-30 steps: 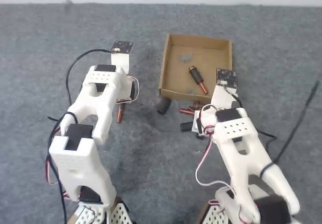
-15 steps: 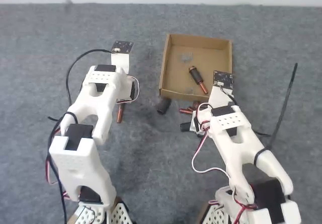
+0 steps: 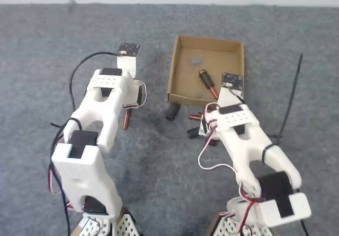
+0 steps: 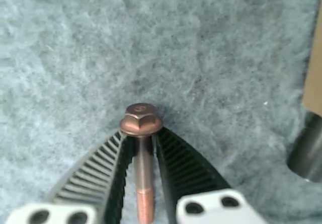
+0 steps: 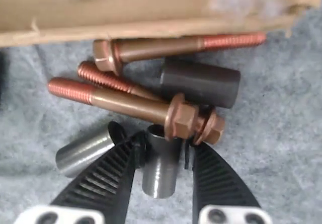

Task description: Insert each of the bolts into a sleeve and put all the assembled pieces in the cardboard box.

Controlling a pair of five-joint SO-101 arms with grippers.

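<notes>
2 grippers are at work on the grey carpet (image 3: pixel 47 40), 1 at each side of the high view. Left of centre in that view is the left arm, well apart from the cardboard box (image 3: pixel 172 77), which sits right of centre in the upper half. The left gripper (image 4: pixel 142 135) has its jaws nearly closed and clamps a copper bolt (image 4: pixel 143 173) by the shank; the hexagonal head sticks out just past the fingertips and the threaded end runs back between the ribbed pads. 1 lone sleeve (image 3: pixel 170 111) lies near the box's lower left corner in the high view, between the 2 arms and apart from both. Inside the box, toward its lower right part, lies 1 assembled piece (image 3: pixel 207 84), a bolt seated in a dark sleeve. Just below the box in the high view, the right gripper (image 5: pixel 164 144) is over a cluster of parts. Its jaws are partly open and straddle a grey sleeve (image 5: pixel 161 168) that lies lengthwise between them, 1 jaw against it and a thin dark gap at the other. Just past the fingertips lie 3 loose bolts (image 5: pixel 126 105), 1 of them along the outside of the box wall, with a darker sleeve (image 5: pixel 201 83) touching them. 1 more pale sleeve (image 5: pixel 83 153) lies just beside the outer face of a jaw.
</notes>
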